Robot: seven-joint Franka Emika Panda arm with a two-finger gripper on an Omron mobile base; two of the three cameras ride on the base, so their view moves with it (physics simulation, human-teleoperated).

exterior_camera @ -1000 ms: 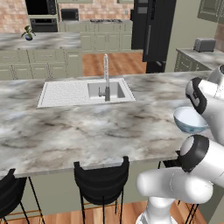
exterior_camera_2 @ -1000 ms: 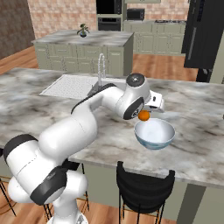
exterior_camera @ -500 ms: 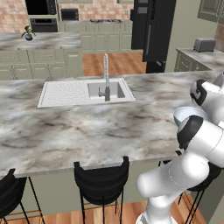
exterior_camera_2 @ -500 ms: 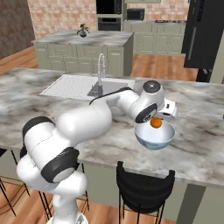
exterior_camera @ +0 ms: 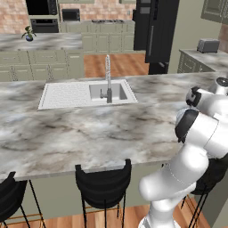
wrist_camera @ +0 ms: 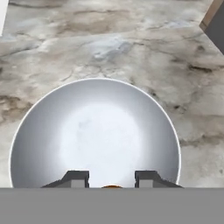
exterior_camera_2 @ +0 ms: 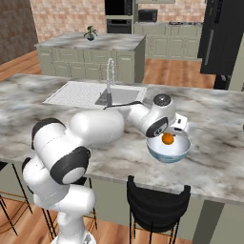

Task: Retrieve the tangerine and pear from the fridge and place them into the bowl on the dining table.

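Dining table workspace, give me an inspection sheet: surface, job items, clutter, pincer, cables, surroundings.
Surface: dining table, grey-veined marble, with a built-in sink and faucet.
Job's things: bowl upright on the marble near the front edge; tangerine held just above its hollow. Pear: nothing seen. Fridge stands behind, doors open.
Clutter: nothing seen.
Pincer: pincer shut on the tangerine, poised over the bowl.
Cables: nothing seen.
Surroundings: black stools below the table; second island with potted plant; toaster on the side counter.

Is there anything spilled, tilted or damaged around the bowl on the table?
Nothing stands out. The bowl sits upright on the dining table, its inside clean. The gripper holds the tangerine just above it.
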